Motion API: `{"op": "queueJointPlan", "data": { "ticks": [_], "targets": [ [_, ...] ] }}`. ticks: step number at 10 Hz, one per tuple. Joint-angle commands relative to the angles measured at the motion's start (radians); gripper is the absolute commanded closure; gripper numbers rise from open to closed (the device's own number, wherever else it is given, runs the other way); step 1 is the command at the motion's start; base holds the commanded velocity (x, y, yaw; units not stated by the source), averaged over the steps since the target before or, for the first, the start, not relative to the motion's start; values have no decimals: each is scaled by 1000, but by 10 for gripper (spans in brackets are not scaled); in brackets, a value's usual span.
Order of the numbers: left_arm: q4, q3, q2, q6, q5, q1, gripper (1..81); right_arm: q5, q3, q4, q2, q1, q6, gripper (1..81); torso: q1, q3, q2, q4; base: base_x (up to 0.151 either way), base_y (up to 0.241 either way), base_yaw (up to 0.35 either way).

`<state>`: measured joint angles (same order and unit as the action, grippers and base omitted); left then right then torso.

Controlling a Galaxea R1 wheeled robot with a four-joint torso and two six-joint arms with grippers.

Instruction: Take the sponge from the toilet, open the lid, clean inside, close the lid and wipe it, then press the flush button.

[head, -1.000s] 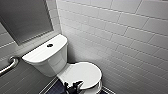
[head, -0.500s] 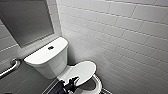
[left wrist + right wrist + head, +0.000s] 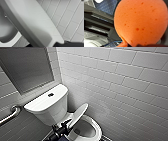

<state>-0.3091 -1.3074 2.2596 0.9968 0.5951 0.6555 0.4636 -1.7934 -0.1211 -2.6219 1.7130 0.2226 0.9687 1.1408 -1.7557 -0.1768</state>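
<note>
Lid (image 3: 80, 112) now half-raised, was flat; my left gripper (image 3: 65, 124) at its near edge, grip unclear. Right gripper (image 3: 142, 45) clamps sponge (image 3: 140, 22). Opening underway.

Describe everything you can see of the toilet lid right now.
The lid is a smooth white oval, plastic by its look, with faint wavy lines on its surface. It stands half raised, tilted between the tank and the open bowl, with the tiled wall behind. The left gripper is at its lower edge; whether it grips is unclear.
</note>
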Motion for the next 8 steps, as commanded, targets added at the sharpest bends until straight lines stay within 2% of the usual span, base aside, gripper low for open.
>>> {"op": "queueJointPlan", "data": {
  "ticks": [1, 5, 8],
  "targets": [
    [45, 82, -81, 6, 52, -99, 10, -69, 23, 15, 10, 34, -3, 811, 0, 0, 0, 0, 0, 0, 0],
    [30, 38, -70, 69, 39, -181, 10, -69, 23, 17, 7, 41, -5, 811, 0, 0, 0, 0, 0, 0, 0],
    [-31, -47, -34, 77, -35, -251, 10, -69, -10, 17, -17, 53, -5, 811, 0, 0, 0, 0, 0, 0, 0]
  ]
}}
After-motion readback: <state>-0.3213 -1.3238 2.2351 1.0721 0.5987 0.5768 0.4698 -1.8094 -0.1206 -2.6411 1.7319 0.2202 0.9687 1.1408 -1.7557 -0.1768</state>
